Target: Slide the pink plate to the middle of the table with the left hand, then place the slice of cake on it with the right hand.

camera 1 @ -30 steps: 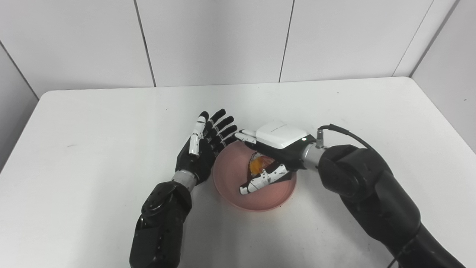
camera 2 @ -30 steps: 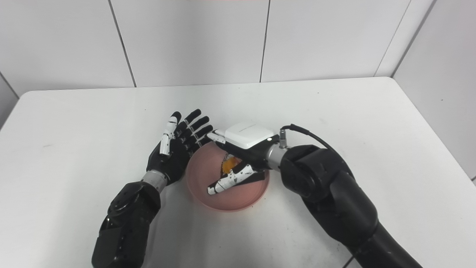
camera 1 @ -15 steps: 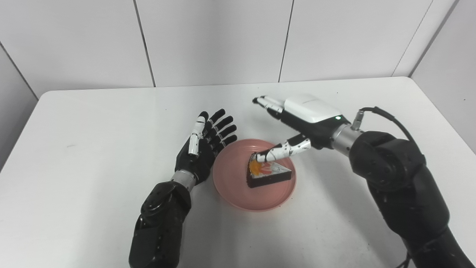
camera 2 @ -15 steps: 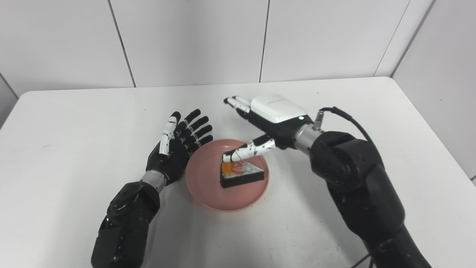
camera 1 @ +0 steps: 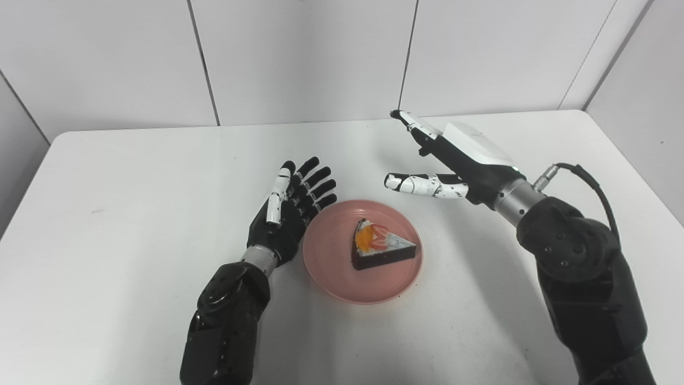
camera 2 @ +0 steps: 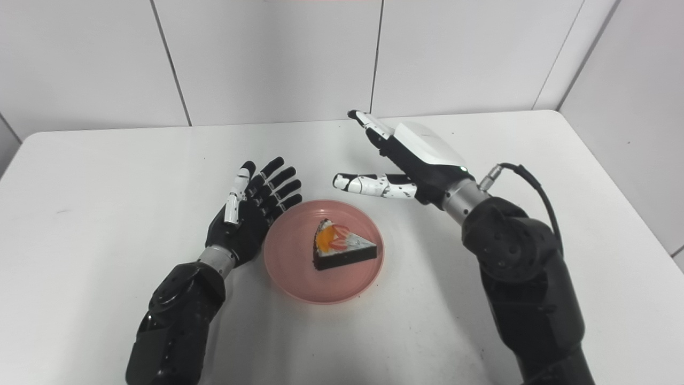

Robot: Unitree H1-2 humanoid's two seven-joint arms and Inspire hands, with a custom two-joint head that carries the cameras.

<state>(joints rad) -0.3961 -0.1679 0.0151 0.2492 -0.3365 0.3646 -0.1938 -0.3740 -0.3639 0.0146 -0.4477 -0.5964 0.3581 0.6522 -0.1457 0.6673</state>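
1. Dark triangular cake slice with orange-red topping (camera 1: 380,247) sat on the round pink plate (camera 1: 331,267), mid white surface (camera 1: 133,224).
2. Left hand (camera 1: 288,219) just left of plate, fingers spread, empty.
3. Right hand (camera 1: 454,163) raised behind plate, fingers spread, empty.

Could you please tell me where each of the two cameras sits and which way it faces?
Left eye view: on the head, looking down at the white table; both forearms show, left hand and right hand.
Right eye view: beside it, a little to the right, with the same downward gaze and arms.
Shared: the pink plate holding the cake slice.
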